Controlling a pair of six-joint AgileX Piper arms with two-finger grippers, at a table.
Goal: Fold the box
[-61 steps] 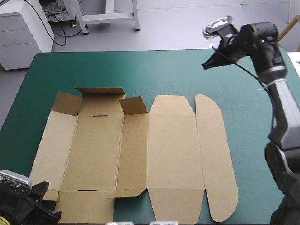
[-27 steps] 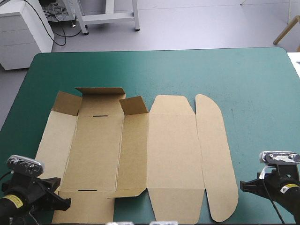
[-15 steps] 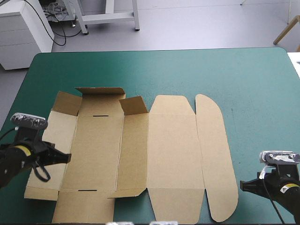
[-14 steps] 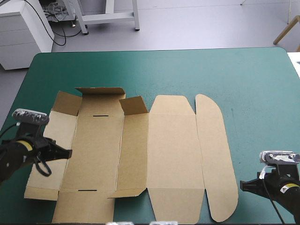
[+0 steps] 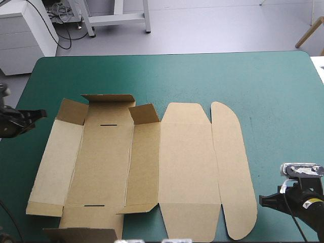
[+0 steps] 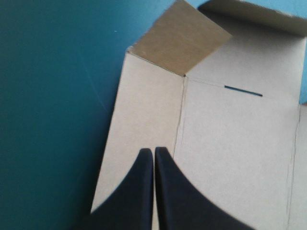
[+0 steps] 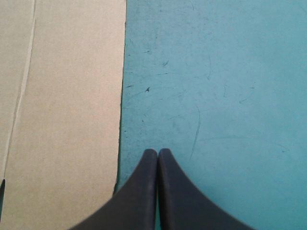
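Since just before, the left gripper [image 5: 40, 114] has left its place over the box's left side panel and swung out to the table's left edge. It now hangs beside the far-left corner flap [image 5: 71, 111], clear of the board. The near end flap [image 5: 83, 234], flat earlier, now stands tilted up at the table's near edge, and the right gripper [image 5: 264, 199] has not shifted from its spot near the near right corner. The box [image 5: 185, 167] lies opened out on the teal-green cover [image 5: 202, 76], toward the left and middle of the table. It is mostly flat: the far end flap [image 5: 108, 100] and the two corner flaps beside it are raised, while the wide panel and the long rounded flap [image 5: 233, 172] on the right lie flat. One thin slot [image 5: 108, 124] is cut near the base panel's far crease, and a second slot [image 5: 94, 206] sits near its near crease. In the left wrist view the left gripper [image 6: 153, 150] has its black fingers pressed together in one point, holding nothing. The box [image 6: 230, 143] lies ahead of it, with the raised corner flap [image 6: 180, 38] and the slot [image 6: 243, 90] beyond. In the right wrist view the right gripper [image 7: 158, 151] is likewise closed tip to tip and empty, over the cover [image 7: 216, 96], just beside the edge of the box [image 7: 62, 120].
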